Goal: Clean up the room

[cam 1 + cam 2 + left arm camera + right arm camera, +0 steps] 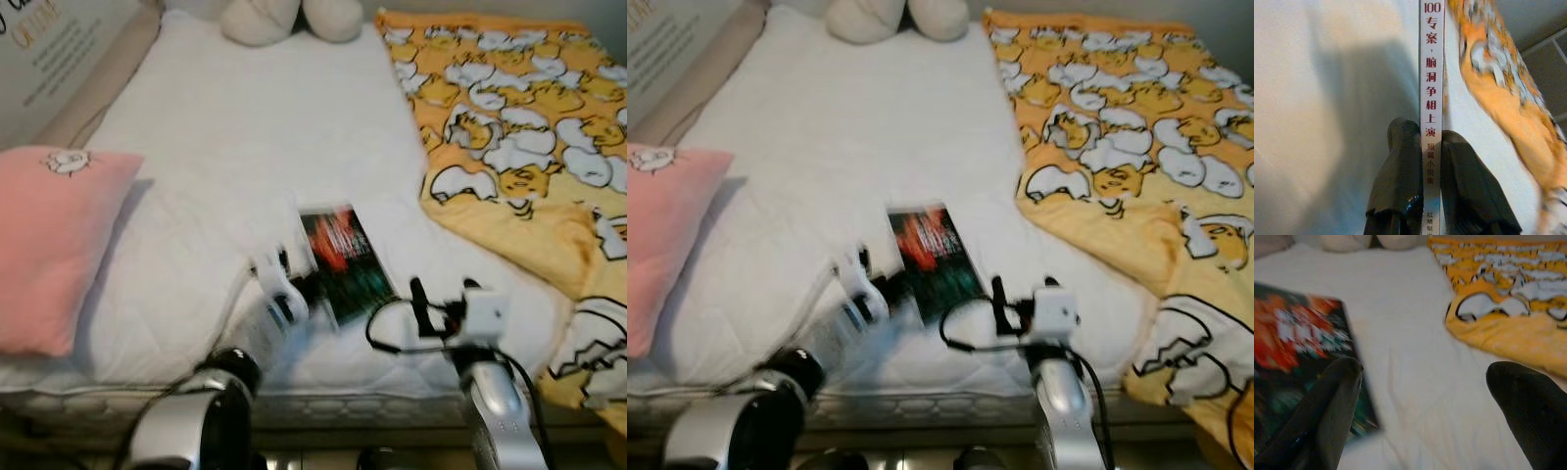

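A book [343, 259] with a dark red and green cover is held up near the front edge of the white bed [245, 127]. My left gripper [284, 284] is at the book's left edge, blurred in the eye views. In the left wrist view its two black fingers [1400, 166] press on either side of the book's white spine [1431, 73], which carries red and black characters. My right gripper [443, 294] hovers just right of the book, open. Its fingers [1337, 401] stand wide apart over the sheet, with the book's cover [1298, 342] beside the nearer one.
A pink pillow [49, 235] lies at the bed's left front. A yellow blanket with a white and yellow cartoon print [519, 127] covers the right side and hangs over the corner. A white plush toy [284, 18] sits at the far end. A printed cushion [49, 39] leans at the far left.
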You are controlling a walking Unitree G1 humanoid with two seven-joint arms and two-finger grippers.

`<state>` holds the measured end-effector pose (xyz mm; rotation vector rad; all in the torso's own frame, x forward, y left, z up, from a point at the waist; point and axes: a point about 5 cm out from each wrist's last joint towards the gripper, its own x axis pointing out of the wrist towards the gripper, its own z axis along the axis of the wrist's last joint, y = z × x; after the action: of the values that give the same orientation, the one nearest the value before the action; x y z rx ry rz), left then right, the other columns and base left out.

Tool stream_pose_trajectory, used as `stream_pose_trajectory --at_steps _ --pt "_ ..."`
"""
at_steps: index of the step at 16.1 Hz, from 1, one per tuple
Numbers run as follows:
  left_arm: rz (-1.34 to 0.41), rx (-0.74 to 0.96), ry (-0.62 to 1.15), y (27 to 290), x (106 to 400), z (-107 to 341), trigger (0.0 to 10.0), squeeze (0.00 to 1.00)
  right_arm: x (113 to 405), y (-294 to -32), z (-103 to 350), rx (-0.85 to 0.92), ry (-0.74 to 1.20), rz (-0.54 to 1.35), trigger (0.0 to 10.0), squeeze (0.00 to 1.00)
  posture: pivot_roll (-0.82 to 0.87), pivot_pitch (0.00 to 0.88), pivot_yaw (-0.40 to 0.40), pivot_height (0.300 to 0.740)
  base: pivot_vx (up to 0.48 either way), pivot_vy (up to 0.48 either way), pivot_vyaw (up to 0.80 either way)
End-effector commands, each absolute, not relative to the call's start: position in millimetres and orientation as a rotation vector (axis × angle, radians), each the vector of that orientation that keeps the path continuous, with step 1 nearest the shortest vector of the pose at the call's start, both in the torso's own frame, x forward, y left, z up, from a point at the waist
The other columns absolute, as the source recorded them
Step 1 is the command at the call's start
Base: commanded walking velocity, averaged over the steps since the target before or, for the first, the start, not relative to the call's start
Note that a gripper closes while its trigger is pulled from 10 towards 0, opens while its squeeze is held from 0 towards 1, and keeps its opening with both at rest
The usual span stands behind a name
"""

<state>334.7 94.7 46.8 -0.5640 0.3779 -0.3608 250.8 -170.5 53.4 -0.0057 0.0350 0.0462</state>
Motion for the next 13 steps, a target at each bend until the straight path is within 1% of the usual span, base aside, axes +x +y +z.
stream_pose_trajectory --at_steps 1,2,3,5,6,7,8,9,10,11,12,13 --pt "-0.250 -0.319 0.173 139 353 78 0.0 0.00 254 -175 53 0.024 0.026 0.033 10.0 0.00 -0.08 0.000 0.016 0.740 0.000 0.000 0.00" --pt "-0.232 -0.278 0.151 145 354 81 0.0 0.00 255 -175 53 0.027 0.023 0.037 10.0 0.00 -0.08 0.000 0.016 0.740 0.000 0.000 0.00" --pt "-0.227 -0.179 0.092 156 354 90 0.0 0.00 258 -172 53 0.044 0.020 0.064 10.0 0.00 -0.03 0.000 0.007 0.740 0.000 0.000 0.00" --pt "-0.239 -0.046 0.033 169 348 97 0.0 0.00 264 -164 54 0.065 0.013 0.113 10.0 0.00 -0.01 0.000 -0.001 0.740 0.000 0.000 0.00" --pt "-0.242 -0.003 0.032 173 345 96 0.0 0.00 267 -162 56 0.069 0.006 0.127 10.0 0.00 0.00 0.000 -0.004 0.740 0.000 0.000 0.00" --pt "-0.198 0.104 0.044 183 336 88 0.0 0.00 274 -161 57 0.077 -0.003 0.135 10.0 0.00 0.02 0.000 -0.012 0.740 0.000 0.000 0.00" --pt "-0.168 0.098 0.043 185 332 85 1.6 0.00 276 -160 57 0.086 -0.005 0.135 10.0 0.00 0.03 0.000 -0.012 0.740 0.000 0.000 0.00" --pt "-0.153 0.077 0.039 184 330 85 10.0 0.00 276 -159 58 0.081 -0.004 0.143 10.0 0.00 0.02 0.000 -0.015 0.740 0.000 0.000 0.00" --pt "-0.146 0.080 0.032 183 329 85 10.0 0.00 276 -159 58 0.078 -0.006 0.147 10.0 0.00 0.02 0.000 -0.018 0.740 0.000 0.000 0.58" --pt "-0.153 0.056 0.014 176 326 88 10.0 0.00 277 -162 61 0.066 -0.018 0.147 10.0 0.00 0.00 0.000 -0.019 0.740 0.000 0.000 0.69" --pt "-0.168 0.060 0.010 172 326 88 10.0 0.00 276 -165 61 0.061 -0.022 0.142 10.0 0.00 0.00 0.000 -0.019 0.740 0.000 0.352 0.68" --pt "-0.176 0.068 0.019 168 328 88 10.0 0.00 276 -170 60 0.060 -0.022 0.125 10.0 0.00 -0.01 0.000 -0.016 0.740 0.000 0.480 0.00"
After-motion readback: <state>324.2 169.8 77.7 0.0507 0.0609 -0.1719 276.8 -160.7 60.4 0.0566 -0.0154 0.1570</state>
